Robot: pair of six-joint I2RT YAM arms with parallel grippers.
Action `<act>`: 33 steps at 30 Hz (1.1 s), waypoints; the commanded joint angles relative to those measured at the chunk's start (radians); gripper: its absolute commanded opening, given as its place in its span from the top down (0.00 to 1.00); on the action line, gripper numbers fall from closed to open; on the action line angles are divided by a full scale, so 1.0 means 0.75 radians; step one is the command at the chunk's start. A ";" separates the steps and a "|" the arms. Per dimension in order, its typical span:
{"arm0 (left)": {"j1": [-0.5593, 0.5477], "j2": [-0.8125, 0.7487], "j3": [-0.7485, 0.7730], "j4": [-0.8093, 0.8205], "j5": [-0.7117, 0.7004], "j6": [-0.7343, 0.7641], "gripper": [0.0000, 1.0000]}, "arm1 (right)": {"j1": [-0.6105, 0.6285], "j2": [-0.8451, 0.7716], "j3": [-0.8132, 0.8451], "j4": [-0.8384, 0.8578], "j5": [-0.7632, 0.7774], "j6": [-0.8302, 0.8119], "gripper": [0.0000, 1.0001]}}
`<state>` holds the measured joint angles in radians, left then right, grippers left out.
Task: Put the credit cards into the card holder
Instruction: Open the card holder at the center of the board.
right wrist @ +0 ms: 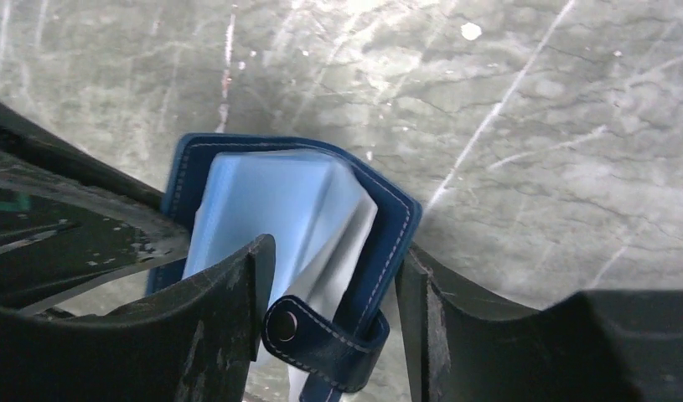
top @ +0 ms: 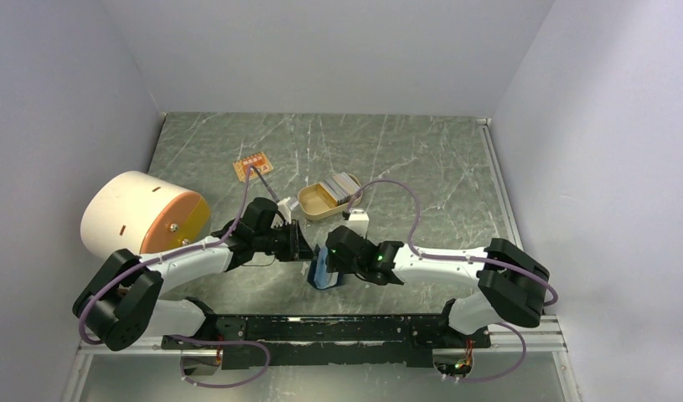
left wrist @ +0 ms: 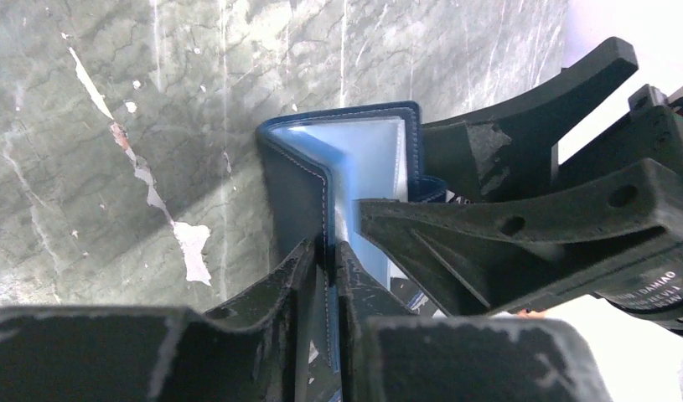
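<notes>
The card holder (top: pixel 323 270) stands half open on the table between the two arms, navy outside and light blue inside. My left gripper (left wrist: pixel 329 251) is shut on the edge of one cover (left wrist: pixel 292 184). My right gripper (right wrist: pixel 333 285) is open. Its fingers straddle the other cover (right wrist: pixel 396 226) and the snap strap (right wrist: pixel 321 335), with a gap showing on the right side. The credit cards (top: pixel 344 185) are a grey and white stack leaning in the tan oval tray (top: pixel 313 204), beyond both grippers.
A big white cylinder with an orange face (top: pixel 141 213) lies at the left. A small orange board (top: pixel 252 166) sits to the left of the tray, a little farther back. The right gripper's fingers (left wrist: pixel 488 226) crowd close to my left jaws. White walls enclose the marbled table.
</notes>
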<state>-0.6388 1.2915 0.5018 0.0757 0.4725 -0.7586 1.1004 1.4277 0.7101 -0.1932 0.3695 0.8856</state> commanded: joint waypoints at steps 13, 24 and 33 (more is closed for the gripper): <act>0.076 -0.093 -0.088 0.080 0.108 -0.045 0.55 | -0.005 0.097 0.072 0.081 -0.086 -0.013 0.45; 0.076 0.010 -0.094 0.204 0.179 -0.027 0.49 | -0.004 0.093 0.072 0.071 -0.078 -0.014 0.46; 0.071 0.098 -0.041 0.135 0.107 0.048 0.54 | -0.007 0.028 -0.002 0.061 -0.055 -0.005 0.46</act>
<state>-0.5869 1.3384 0.4370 0.1677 0.5632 -0.7593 1.1004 1.4830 0.7376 -0.1436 0.3073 0.8814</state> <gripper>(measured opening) 0.470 0.538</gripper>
